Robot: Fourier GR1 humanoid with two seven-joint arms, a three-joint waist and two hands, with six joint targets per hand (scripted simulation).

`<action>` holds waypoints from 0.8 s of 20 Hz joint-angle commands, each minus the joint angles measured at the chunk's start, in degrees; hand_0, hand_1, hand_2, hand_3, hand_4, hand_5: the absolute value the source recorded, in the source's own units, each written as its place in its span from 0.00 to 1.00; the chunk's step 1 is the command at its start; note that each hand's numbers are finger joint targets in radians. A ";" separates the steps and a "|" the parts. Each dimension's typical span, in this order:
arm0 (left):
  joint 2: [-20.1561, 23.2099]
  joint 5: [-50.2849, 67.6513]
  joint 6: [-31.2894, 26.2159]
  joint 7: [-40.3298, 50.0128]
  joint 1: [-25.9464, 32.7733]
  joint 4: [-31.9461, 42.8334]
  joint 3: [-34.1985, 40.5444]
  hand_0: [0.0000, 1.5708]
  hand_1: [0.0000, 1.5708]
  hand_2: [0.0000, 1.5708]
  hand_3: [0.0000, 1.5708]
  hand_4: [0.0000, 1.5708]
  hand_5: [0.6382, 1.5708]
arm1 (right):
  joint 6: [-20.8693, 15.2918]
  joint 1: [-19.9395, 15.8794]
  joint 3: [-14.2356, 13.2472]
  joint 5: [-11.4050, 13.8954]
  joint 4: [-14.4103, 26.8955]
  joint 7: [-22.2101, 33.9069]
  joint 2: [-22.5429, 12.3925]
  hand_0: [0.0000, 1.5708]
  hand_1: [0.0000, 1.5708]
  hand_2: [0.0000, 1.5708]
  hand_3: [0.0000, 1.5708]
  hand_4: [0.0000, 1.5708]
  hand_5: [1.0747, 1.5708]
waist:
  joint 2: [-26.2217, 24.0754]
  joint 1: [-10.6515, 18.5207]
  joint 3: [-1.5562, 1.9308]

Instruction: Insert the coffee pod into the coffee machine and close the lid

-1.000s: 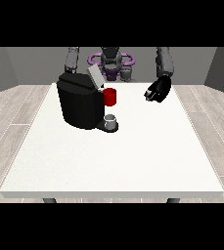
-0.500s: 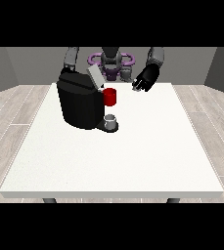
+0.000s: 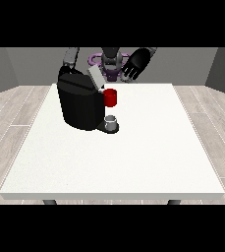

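A black coffee machine stands on the white table at the view's left. Its grey lid is tilted up and stands open. A red part sticks out at its front, above a small grey cup on the drip base. The hand at the view's right hovers above the table's far edge, right of the lid, with its fingers curled round the coffee pod. The other arm reaches down behind the machine, and its hand is hidden.
The robot's torso stands behind the far edge of the table. Bare white tabletop stretches from the machine to the near edge and to the right side.
The hand at the view's right has risen and moved left, from beside the machine's right towards the open lid. The machine, lid and cup have not moved.
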 commanded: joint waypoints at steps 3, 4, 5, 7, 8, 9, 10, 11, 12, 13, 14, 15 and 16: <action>1.67 1.53 -0.86 4.03 -7.21 1.77 4.09 0.81 0.81 0.82 0.81 0.31 1.00 | -0.47 -4.27 0.61 0.55 -3.71 3.63 0.40 0.00 0.00 0.00 0.00 0.00 1.00 | 2.96 -3.56 -0.01; 2.15 0.93 0.23 2.12 -5.35 1.45 3.61 0.80 0.80 0.82 0.81 0.31 1.00 | 1.58 -1.91 -0.21 -1.08 -4.89 0.84 -0.89 0.00 0.00 0.00 0.00 0.00 1.00 | 2.89 -4.30 0.00; 4.14 0.91 -1.04 1.87 -6.62 2.83 4.22 0.77 0.77 0.81 0.80 0.30 1.00 | 1.45 -1.04 2.16 0.18 -6.47 3.10 0.39 0.00 0.00 0.00 0.00 0.00 1.00 | 3.25 -6.12 -0.02; 6.51 0.31 -0.34 0.18 -8.87 1.97 4.52 0.74 0.74 0.79 0.81 0.31 1.00 | 0.24 -4.34 -0.43 0.32 -6.01 1.95 -1.68 0.00 0.00 0.00 0.00 0.00 1.00 | 6.76 -5.52 -0.01; 3.14 -0.08 0.84 1.42 -7.07 1.76 3.41 0.77 0.77 0.81 0.80 0.31 1.00 | 0.59 -4.08 -1.49 -0.52 -5.66 2.36 -2.16 0.00 0.00 0.00 0.00 0.00 1.00 | 5.76 -4.88 0.00; 2.96 -0.58 0.52 2.89 -9.38 2.21 3.20 0.78 0.78 0.81 0.80 0.31 1.00 | -1.53 -5.35 0.68 1.74 -5.83 2.95 -0.11 0.00 0.00 0.00 0.00 0.02 1.00 | 6.56 -5.16 0.00; 3.05 0.60 -0.36 3.85 -9.28 3.04 4.55 0.79 0.79 0.83 0.80 0.31 1.00 | 1.08 -5.62 -1.66 -0.69 -5.93 3.38 -2.47 0.00 0.00 0.00 0.00 0.00 1.00 | 6.50 -5.41 0.00; 6.70 0.14 0.05 1.68 -10.24 3.90 5.46 0.78 0.78 0.82 0.79 0.30 1.00 | -0.38 -4.40 1.14 0.52 -8.48 4.02 0.45 0.00 0.00 0.00 0.00 0.17 1.00 | 7.43 -7.06 -0.01; 4.67 0.81 -1.23 1.67 -11.20 1.92 4.69 0.78 0.78 0.82 0.78 0.30 1.00 | 0.76 -7.35 -3.64 -2.14 -5.21 3.96 -2.55 0.00 0.00 0.00 0.00 0.17 1.00 | 7.68 -4.34 0.01; 7.49 0.91 -2.00 2.74 -12.73 4.57 6.33 0.79 0.79 0.82 0.79 0.30 1.00 | 0.80 -4.61 0.50 0.08 -8.11 3.28 -0.82 0.00 0.00 0.00 0.00 0.11 1.00 | 8.37 -8.00 0.00; 7.28 0.71 -2.25 1.87 -12.41 3.73 5.71 0.81 0.81 0.83 0.80 0.30 1.00 | 0.57 -5.21 -1.97 -0.97 -6.74 2.26 -2.09 0.00 0.00 0.00 0.00 0.12 1.00 | 9.02 -6.55 0.01; 6.36 0.47 -2.89 2.88 -12.86 3.99 5.19 0.82 0.82 0.84 0.80 0.30 1.00 | -0.11 -5.94 -1.85 -0.29 -6.85 4.36 -2.06 0.00 0.00 0.00 0.00 0.00 1.00 | 8.05 -6.39 0.00; 4.47 -0.08 -0.10 2.42 -13.05 2.94 4.58 0.80 0.80 0.83 0.79 0.31 1.00 | 1.02 -10.22 -3.65 -1.53 -5.73 3.94 -3.53 0.00 0.00 0.00 0.00 0.00 1.00 | 11.33 -5.16 0.01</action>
